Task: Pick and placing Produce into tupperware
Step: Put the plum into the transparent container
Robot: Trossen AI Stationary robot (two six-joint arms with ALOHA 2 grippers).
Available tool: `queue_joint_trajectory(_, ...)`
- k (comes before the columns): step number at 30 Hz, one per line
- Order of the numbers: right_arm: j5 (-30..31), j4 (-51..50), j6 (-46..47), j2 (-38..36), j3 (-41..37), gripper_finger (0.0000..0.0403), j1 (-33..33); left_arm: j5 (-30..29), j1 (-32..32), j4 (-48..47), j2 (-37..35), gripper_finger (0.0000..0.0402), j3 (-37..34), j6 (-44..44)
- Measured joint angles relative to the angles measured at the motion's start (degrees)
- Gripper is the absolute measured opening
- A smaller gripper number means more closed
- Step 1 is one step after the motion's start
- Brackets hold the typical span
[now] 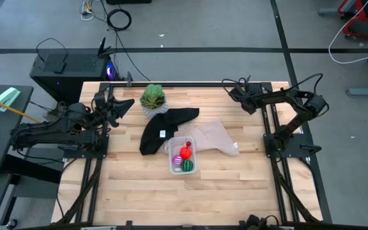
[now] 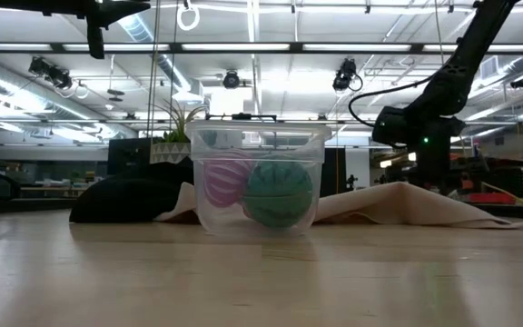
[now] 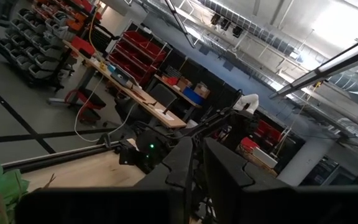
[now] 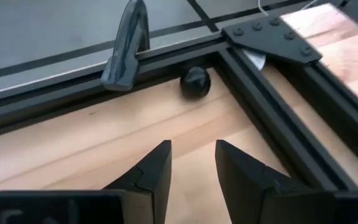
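Note:
The clear tupperware tub [image 1: 183,155] stands on the wooden table, partly on the cloths, and it fills the middle of the low view [image 2: 257,145]. Inside it lie a red fruit [image 1: 185,152], a magenta fruit [image 1: 178,160] [image 2: 228,182] and a green melon-like fruit [image 1: 188,165] [image 2: 280,193]. I cannot make out a separate pinkish fruit. My left gripper [image 1: 123,104] [image 3: 199,163] hovers shut near the table's far left, beside the plant and tipped up toward the room. My right gripper [image 1: 235,91] [image 4: 192,155] is open over the far right corner, holding nothing.
A leafy green plant [image 1: 152,97] stands at the far edge. A black cloth [image 1: 165,128] and a beige cloth [image 1: 216,137] lie crumpled behind and beside the tub. A black metal frame [image 4: 272,124] borders the table. Bare wood spreads toward the near edge [image 1: 184,198].

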Motion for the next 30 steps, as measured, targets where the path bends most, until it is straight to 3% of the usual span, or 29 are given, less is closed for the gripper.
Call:
queue_joint_trajectory(5,-3.4,-0.1,-1.9,0.0,2.4,0.0129,1.3,0.0,0.0,0.0,0.0,0.0052,0.0,0.0)
queue_joint_trajectory(9,-3.7,-1.2,-8.0,-0.2,8.6,0.0109,2.6,0.0,0.0,0.2,0.0,0.0051,0.0,0.0)
queue_joint_trajectory(16,-9.4,-5.9,-30.5,-0.2,27.3,0.0019,0.5,0.0,0.0,0.3,0.0,0.0051,0.0,0.1)
queue_joint_trajectory(22,-15.2,-28.4,-40.3,4.2,48.6,0.0006,-8.1,0.0,0.0,0.2,0.0,0.0044,0.0,0.1)
queue_joint_trajectory(26,-21.5,-45.0,-38.8,10.0,60.7,0.0005,-14.4,0.0,0.0,0.2,0.0,0.0045,0.0,0.1)
queue_joint_trajectory(30,-25.7,-56.5,-35.8,15.3,66.5,0.0003,-17.7,0.0,0.0,0.2,0.0,0.0044,0.0,0.1)
